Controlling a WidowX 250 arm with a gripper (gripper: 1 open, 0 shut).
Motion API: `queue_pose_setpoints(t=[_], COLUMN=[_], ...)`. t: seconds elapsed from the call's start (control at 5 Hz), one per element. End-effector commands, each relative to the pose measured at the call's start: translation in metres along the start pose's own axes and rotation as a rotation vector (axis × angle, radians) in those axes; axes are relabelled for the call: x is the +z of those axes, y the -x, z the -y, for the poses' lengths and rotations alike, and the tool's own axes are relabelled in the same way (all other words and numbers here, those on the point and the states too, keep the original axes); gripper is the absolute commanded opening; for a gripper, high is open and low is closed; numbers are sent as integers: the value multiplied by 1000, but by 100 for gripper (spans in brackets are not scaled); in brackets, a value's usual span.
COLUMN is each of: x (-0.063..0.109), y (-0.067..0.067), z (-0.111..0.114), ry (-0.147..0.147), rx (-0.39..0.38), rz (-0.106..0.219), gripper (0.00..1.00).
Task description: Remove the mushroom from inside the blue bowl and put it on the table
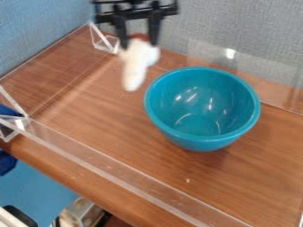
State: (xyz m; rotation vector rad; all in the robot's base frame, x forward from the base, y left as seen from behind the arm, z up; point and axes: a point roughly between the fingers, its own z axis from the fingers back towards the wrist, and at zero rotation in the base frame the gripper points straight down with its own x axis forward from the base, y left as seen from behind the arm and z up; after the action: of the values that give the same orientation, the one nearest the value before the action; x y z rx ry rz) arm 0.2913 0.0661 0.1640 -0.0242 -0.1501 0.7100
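Lower left corner, nearest the camera: part of a black round-edged object, cut off by the frame, with a pale metallic item beside it. Behind these, a light blue surface, lower than the worktop; at its left edge, a dark blue item, only partly in view.

One worktop, brown wood-grain with a reddish tone, running from the near right to the far left. Along its near left side, a low clear wall, see-through, with pale edges. At the left edge of the frame, a white angular bracket.

One blue bowl, round, deep, glossy, upright on the worktop at the right; bare inside, with light glinting on its inner surface.

One mushroom, cream-white stem hanging downward, reddish-brown cap uppermost, slightly blurred; held in the air, outside the bowl and to its left in the view.

One gripper, black, pinching the mushroom by the cap; its upper part runs out of the frame.

Far side: a second white bracket at the back left corner; a clear wall along the back edge. Beyond, a light blue panel at left and a grey textured backdrop at right.
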Motion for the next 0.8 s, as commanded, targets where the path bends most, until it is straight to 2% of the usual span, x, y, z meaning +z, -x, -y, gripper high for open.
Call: queue_pose_setpoints(t=[0.0, 0.2, 0.6], x=[-3, -22, -74], y=[-9, -14, -31], z=[-24, -38, -56], ry=[-11, -37, -88], rx=[35, 55, 40], rz=[53, 50, 53], gripper=[0, 0, 0])
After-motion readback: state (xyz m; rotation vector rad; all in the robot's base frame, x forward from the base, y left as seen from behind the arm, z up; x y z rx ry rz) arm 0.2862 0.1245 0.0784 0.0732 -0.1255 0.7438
